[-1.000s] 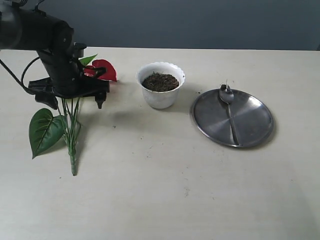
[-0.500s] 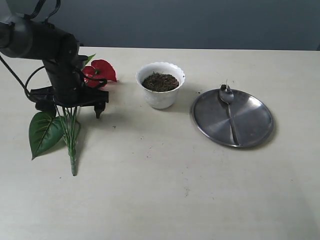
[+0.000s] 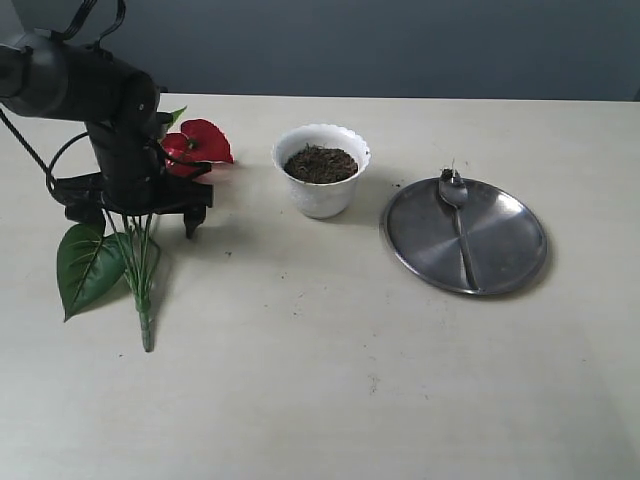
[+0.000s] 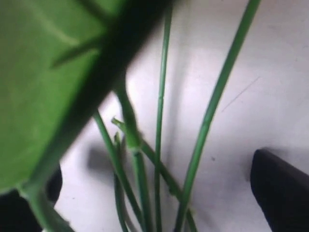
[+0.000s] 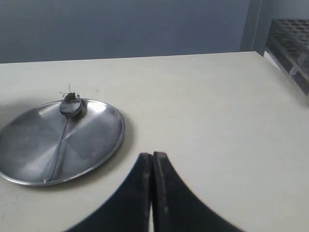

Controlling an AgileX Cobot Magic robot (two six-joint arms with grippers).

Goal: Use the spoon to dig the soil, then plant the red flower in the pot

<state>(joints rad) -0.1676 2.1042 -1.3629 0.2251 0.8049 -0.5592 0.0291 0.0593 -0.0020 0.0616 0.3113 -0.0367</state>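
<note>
Stems (image 3: 141,285) lie beneath the wide-open left gripper (image 3: 140,218); closing off-centre may catch only some, letting the flower (image 3: 205,140) twist. Right gripper (image 5: 152,157) closed, empty.

Shiny steel plate (image 3: 503,243), crumbly soil (image 3: 320,163)

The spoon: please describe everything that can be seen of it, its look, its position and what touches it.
The spoon is small and shiny, steel by its look, with a long thin handle. It lies flat in the round steel plate, right of the pot. Its bowl, near the plate's far rim, carries dark crumbs of soil; the handle points toward the near rim. Nothing else touches it.
</note>
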